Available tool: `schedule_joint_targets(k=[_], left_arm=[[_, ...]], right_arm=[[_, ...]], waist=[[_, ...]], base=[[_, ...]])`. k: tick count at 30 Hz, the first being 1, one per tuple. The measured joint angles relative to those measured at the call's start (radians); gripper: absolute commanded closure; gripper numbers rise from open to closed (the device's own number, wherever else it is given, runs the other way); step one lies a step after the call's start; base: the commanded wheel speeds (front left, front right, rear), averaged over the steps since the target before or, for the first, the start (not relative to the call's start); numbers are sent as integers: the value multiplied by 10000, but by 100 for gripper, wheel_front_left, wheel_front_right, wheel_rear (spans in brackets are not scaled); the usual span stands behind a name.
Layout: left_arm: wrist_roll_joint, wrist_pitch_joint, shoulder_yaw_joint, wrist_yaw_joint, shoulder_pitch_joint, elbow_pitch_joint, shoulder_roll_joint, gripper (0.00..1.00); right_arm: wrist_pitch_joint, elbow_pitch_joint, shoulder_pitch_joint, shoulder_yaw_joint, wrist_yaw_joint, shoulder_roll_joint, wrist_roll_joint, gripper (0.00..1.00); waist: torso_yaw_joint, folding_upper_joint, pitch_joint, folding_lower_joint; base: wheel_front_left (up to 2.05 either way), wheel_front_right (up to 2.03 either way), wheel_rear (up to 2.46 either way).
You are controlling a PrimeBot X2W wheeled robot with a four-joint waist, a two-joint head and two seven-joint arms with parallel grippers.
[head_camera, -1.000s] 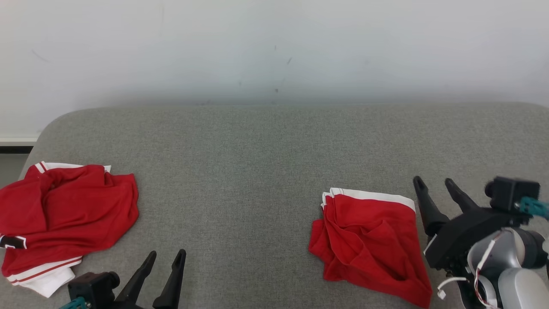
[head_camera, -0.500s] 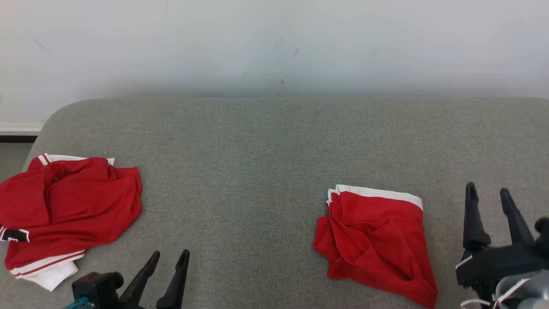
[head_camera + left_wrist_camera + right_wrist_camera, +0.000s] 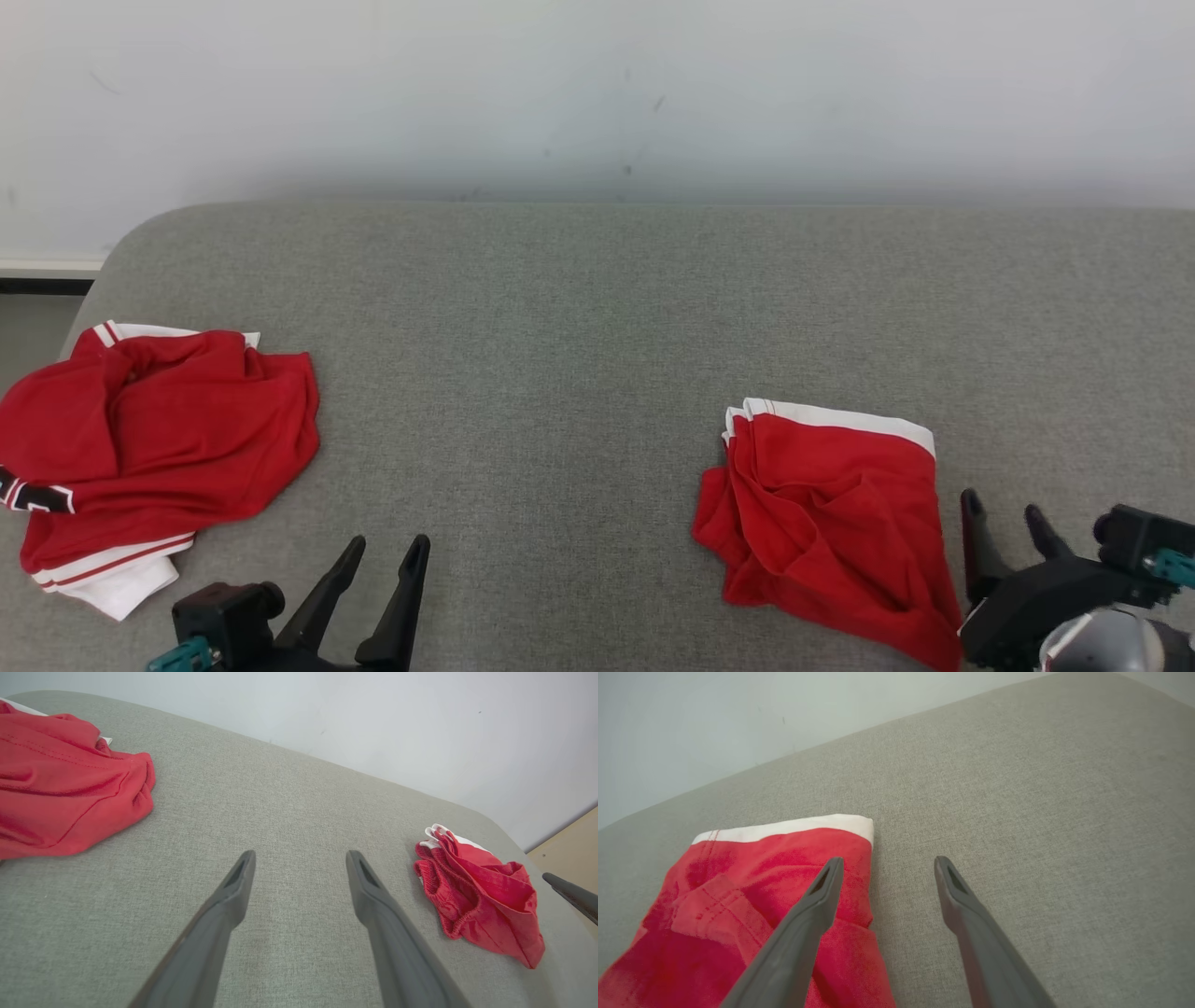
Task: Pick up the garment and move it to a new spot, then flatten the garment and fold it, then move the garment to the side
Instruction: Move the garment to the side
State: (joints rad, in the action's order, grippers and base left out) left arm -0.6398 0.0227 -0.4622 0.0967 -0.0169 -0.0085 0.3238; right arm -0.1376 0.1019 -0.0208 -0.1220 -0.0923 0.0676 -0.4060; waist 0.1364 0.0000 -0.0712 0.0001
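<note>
A folded red garment (image 3: 826,523) with a white band along its far edge lies flat at the right of the grey cushion (image 3: 579,327). It also appears in the left wrist view (image 3: 481,891) and the right wrist view (image 3: 738,891). A second, crumpled red garment (image 3: 159,448) with white trim lies at the left (image 3: 60,793). My right gripper (image 3: 1001,504) is open just right of the folded garment, its left finger over the garment's right edge (image 3: 888,861). Open and empty, my left gripper (image 3: 387,543) hovers over bare cushion between the two garments (image 3: 301,856).
A white wall (image 3: 597,93) rises behind the cushion. The cushion's rounded left corner drops to a strip of floor (image 3: 28,327). Tan floor (image 3: 574,844) shows past the cushion's right end, and one finger of the right gripper (image 3: 570,893) pokes in there.
My right gripper has come down beside the folded garment, staying open. The head camera has shifted, so the whole scene slid slightly. The left gripper has held its place.
</note>
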Motion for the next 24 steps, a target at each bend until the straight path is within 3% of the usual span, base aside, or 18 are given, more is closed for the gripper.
schedule_joint_targets(k=[11,24], left_arm=[[-2,-52,-38,-4,-114,178,-65,0],[-15,-52,-12,-2,-106,192,-58,0]], right_arm=[[-2669,970,732,543,-48,146,-245,0],[-4426,1312,1215,376,-234,297,-182,0]], waist=[[319,0,-23,0],[450,0,-96,0]], base=[[0,0,0],[0,0,0]])
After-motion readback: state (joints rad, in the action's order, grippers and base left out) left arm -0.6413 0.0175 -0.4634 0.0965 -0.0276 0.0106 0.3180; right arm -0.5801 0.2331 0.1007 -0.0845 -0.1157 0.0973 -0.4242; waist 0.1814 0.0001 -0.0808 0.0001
